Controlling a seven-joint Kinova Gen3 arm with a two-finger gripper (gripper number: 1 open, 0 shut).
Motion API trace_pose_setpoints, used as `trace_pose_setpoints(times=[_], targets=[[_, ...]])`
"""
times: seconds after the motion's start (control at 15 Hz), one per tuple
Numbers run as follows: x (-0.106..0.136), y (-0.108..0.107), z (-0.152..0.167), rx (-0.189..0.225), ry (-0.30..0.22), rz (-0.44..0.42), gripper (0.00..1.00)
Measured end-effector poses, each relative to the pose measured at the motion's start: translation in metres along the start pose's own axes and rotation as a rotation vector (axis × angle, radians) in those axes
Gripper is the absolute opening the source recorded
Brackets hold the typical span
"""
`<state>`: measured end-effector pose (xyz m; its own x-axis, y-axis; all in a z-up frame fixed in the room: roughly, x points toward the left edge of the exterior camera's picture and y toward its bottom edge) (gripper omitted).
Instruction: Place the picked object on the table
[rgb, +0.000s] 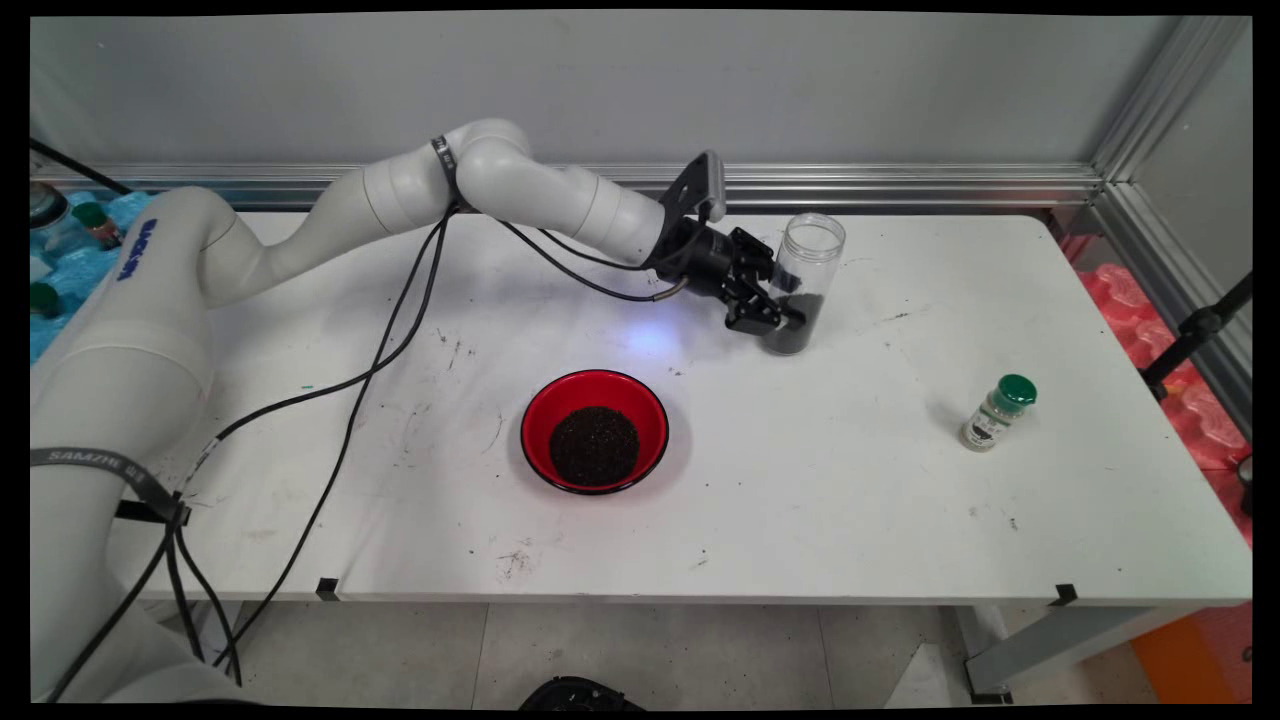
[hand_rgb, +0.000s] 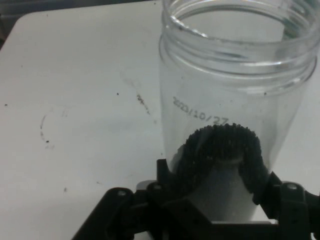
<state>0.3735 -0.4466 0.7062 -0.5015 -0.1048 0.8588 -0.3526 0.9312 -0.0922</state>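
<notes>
Two fingers clamped on clear jar printed 2023/10/27, black grains inside

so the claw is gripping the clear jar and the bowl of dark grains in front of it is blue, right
Not quite: the bowl is red, not blue, as the main view shows. The rest holds: the claw grips the clear jar, and the bowl holds dark grains.

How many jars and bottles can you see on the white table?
2. An open clear jar stands at the back, with the gripper around it. A small green-capped bottle stands near the right side. None seems hidden.
</notes>
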Motion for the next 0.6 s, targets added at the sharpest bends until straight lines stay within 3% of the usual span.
trace_pose_setpoints(times=[0.33, 0.4, 0.6], targets=[[-0.0068, 0.0002, 0.0039, -0.006, -0.012, 0.003, 0.0], [-0.0077, 0.0003, 0.0042, -0.008, -0.011, 0.0, 1.0], [-0.0098, 0.001, 0.0034, -0.016, -0.008, -0.009, 1.0]])
